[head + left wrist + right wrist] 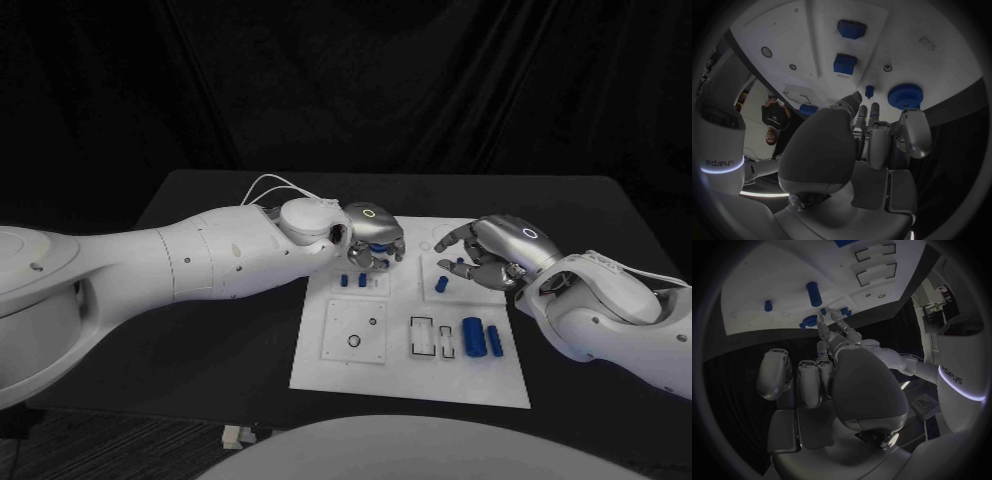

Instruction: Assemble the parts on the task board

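The task board point(411, 340), a white plate lying flat at the middle of the black tabletop point(216, 330), carries my small blue parts: two short pegs point(353, 281) standing in its far left section, a small piece point(441, 284) in its far right section, and two cylinders point(483, 338) lying side by side near its right edge, beside two empty rectangular slots point(433, 337). A blue toothed wheel point(905, 96) sits at the board's far edge, just beyond my left fingertips point(856, 98). The parts look rigid, smooth and light, probably moulded plastic; I judge that they would slip under a loose pinch and roll if nudged, so each cylinder is best taken across its middle and the wheel by its toothed rim. My left hand point(372, 237) hovers over the far left section, fingers curled downward near the wheel; whether it is touching or holding it I cannot tell. My right hand point(493, 255) hangs over the far right section, fingers curled above the small piece; whether they are closed on anything I cannot tell.
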Tool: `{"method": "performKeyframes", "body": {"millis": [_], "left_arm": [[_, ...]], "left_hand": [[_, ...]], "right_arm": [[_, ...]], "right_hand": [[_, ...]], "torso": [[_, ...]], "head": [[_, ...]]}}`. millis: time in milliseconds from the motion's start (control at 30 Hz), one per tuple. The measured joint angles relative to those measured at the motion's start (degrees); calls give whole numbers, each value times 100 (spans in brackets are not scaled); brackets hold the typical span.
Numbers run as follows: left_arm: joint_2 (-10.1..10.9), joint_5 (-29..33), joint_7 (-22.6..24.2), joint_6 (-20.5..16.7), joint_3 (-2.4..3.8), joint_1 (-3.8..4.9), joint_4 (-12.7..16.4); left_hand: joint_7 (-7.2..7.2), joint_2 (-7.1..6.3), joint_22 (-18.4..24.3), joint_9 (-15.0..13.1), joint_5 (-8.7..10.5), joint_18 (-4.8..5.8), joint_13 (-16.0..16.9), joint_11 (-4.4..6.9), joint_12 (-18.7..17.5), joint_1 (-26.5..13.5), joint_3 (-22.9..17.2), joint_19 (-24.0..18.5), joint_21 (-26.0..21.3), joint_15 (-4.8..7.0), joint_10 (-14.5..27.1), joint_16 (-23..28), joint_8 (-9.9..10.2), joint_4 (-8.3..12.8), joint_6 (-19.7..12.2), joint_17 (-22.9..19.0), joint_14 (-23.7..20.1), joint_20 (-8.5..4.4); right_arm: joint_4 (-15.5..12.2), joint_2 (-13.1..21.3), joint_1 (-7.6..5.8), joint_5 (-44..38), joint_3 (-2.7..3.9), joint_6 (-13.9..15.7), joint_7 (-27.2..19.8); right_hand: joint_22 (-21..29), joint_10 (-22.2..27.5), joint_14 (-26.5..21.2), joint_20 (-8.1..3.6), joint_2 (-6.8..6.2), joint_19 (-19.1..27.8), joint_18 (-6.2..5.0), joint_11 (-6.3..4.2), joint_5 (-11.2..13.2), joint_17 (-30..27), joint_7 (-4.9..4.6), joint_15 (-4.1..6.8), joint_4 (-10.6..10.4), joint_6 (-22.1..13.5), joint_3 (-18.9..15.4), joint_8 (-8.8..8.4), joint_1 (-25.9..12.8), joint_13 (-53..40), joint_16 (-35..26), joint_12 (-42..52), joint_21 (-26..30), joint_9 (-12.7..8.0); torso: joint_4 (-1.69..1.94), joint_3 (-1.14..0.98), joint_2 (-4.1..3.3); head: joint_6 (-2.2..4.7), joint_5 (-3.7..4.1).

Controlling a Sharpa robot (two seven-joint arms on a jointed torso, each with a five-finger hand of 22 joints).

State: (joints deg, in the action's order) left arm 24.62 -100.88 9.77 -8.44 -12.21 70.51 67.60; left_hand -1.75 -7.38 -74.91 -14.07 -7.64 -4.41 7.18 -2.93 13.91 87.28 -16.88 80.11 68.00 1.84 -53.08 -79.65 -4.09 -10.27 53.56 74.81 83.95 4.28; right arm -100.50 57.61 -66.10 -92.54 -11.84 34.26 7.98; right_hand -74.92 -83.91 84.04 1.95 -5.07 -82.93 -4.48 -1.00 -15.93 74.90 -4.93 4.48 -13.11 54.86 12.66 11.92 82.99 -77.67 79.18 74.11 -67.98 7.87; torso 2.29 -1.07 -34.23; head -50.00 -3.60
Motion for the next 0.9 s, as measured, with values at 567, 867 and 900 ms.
{"method": "performKeyframes", "body": {"millis": [567, 867, 900], "left_arm": [[-94, -31, -59, 64, 0, -93, -212], [-147, -34, -48, 23, 9, -144, -322], [-155, -34, -43, 7, 11, -151, -333]], "left_hand": [[-71, -13, 0, 26, -66, 0, -54, 24, 0, -14, -95, 0, -59, 0, -57, 23, -22, 95, 112, -84, 0, 0], [-94, -13, 1, 25, -116, 0, -86, 18, 1, -13, -151, -1, -112, 22, -129, 72, -48, 119, 216, -171, -23, 0], [-103, -12, 1, 25, -144, 0, -92, 36, 1, -12, -171, 0, -116, 21, -150, 71, -70, 135, 250, -181, -23, 0]], "right_arm": [[3, -5, 0, 0, 0, 0, -2], [7, -5, 0, 0, 0, 0, -3], [8, -5, 0, 0, 0, 0, -3]], "right_hand": [[1, 0, 0, 0, 0, 0, 0, 0, 0, 0, 0, 0, 0, 0, 0, 0, 0, 0, 0, 1, 0, -4], [1, 0, 0, 0, 0, 0, 0, 0, 0, 0, 0, 0, 0, 0, 0, 0, 0, 0, 0, 5, 0, -6], [1, 0, 0, 0, 0, 0, 0, 0, 0, 0, 0, 0, 0, 0, 0, 0, 0, 0, 0, 7, 0, -6]], "torso": [[0, 2, 1], [-1, 2, 1], [-1, 2, 1]], "head": [[0, 6], [0, -1], [0, -1]]}}
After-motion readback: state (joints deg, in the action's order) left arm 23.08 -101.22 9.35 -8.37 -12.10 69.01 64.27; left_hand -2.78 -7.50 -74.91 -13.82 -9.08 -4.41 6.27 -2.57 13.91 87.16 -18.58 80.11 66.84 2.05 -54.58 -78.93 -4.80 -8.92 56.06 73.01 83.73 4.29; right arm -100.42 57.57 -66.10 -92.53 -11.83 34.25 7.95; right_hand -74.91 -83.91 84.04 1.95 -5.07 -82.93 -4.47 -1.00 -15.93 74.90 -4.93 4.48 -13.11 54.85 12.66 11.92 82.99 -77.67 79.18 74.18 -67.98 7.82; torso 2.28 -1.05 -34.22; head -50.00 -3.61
